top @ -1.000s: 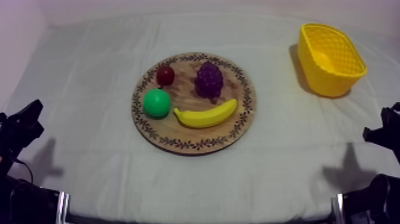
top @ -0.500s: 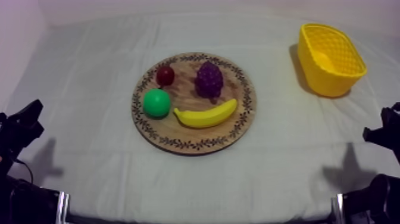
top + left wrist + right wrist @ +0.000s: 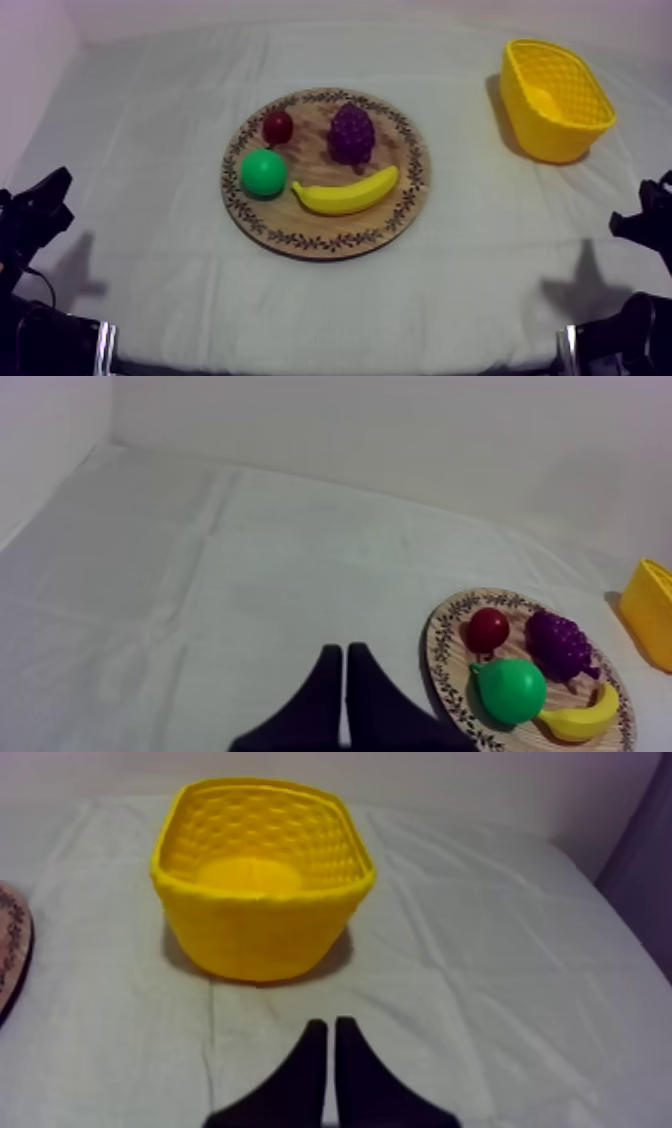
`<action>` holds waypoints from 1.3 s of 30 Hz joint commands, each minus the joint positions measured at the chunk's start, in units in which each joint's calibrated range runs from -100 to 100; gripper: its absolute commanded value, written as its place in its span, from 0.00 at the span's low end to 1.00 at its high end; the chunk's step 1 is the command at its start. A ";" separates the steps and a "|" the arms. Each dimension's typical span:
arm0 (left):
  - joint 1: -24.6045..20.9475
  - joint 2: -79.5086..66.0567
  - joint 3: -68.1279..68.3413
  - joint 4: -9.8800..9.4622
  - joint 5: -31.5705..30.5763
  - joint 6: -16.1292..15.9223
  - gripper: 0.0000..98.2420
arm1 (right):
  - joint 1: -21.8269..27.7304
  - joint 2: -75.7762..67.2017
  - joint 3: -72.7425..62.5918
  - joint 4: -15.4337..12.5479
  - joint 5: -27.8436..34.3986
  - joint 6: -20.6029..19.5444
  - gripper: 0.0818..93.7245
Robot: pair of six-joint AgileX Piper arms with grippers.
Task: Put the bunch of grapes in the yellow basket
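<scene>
While left gripper and right gripper sit low at lower left and lower right of top view, task is at first step: reach not yet begun. Both clenched on nothing, fingers together as narrow wedge.

Bunch of grapes on wooden board, frame centre, beside small red fruit, just above banana. Yellow basket upper right, well apart from board.

Next move, likely: right gripper, nearer basket, opens, comes over grapes, descends without nudging banana.
</scene>
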 commanded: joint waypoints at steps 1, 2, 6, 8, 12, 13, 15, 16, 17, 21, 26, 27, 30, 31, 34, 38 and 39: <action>-0.02 0.00 -0.02 0.01 0.00 0.00 0.00 | -0.45 0.05 0.02 -0.69 -0.12 2.46 0.00; -0.02 0.00 -0.02 0.01 0.00 0.00 0.00 | -0.78 0.29 0.02 -0.85 -0.07 2.87 0.00; -0.02 0.00 -0.02 0.01 0.00 0.00 0.00 | -2.33 2.60 -1.05 -0.26 -1.15 3.11 0.00; -0.02 0.00 -0.02 0.01 0.00 0.00 0.00 | -3.27 4.59 -2.54 -0.04 -1.60 3.23 0.00; -0.02 0.00 -0.02 0.01 0.00 0.00 0.00 | -5.45 10.73 -6.69 0.15 -3.16 3.27 0.00; -0.02 0.00 -0.02 0.01 0.00 0.00 0.00 | -6.07 12.61 -8.05 0.31 -3.55 3.09 0.00; -0.02 0.00 -0.02 0.01 0.00 0.00 0.00 | -7.31 16.48 -11.17 0.77 -4.17 2.55 0.00; -0.02 0.00 -0.02 0.01 0.00 0.00 0.00 | -7.90 18.39 -12.92 1.04 -4.31 2.20 0.00; -0.02 0.00 -0.02 0.01 0.00 0.00 0.00 | -8.50 20.36 -14.77 1.27 -4.36 1.89 0.00; -0.02 0.00 -0.02 0.01 0.00 0.00 0.00 | -10.73 28.16 -22.64 1.85 -3.32 0.67 0.00; -0.02 0.00 -0.02 0.01 0.00 0.00 0.00 | -14.30 36.58 -32.04 4.23 0.73 -2.34 0.00; -0.02 0.00 -0.02 0.01 0.00 0.00 0.00 | -15.05 37.99 -33.70 4.69 1.76 -2.90 0.00; -0.02 0.00 -0.02 0.01 0.00 0.00 0.00 | -17.24 41.71 -38.40 6.00 4.71 -4.45 0.00; -0.02 0.00 -0.02 0.01 0.00 0.00 0.00 | -17.91 42.79 -39.88 6.44 5.59 -4.97 0.00; -0.02 0.00 -0.02 0.01 0.00 0.00 0.00 | -19.74 45.78 -44.40 7.52 8.06 -6.15 0.00; -0.02 0.00 -0.02 0.01 0.00 0.00 0.00 | -23.08 49.45 -50.68 9.73 12.41 -8.41 0.00; -0.02 0.00 -0.02 0.01 0.00 0.00 0.00 | -23.92 50.33 -52.25 10.16 13.63 -8.94 0.00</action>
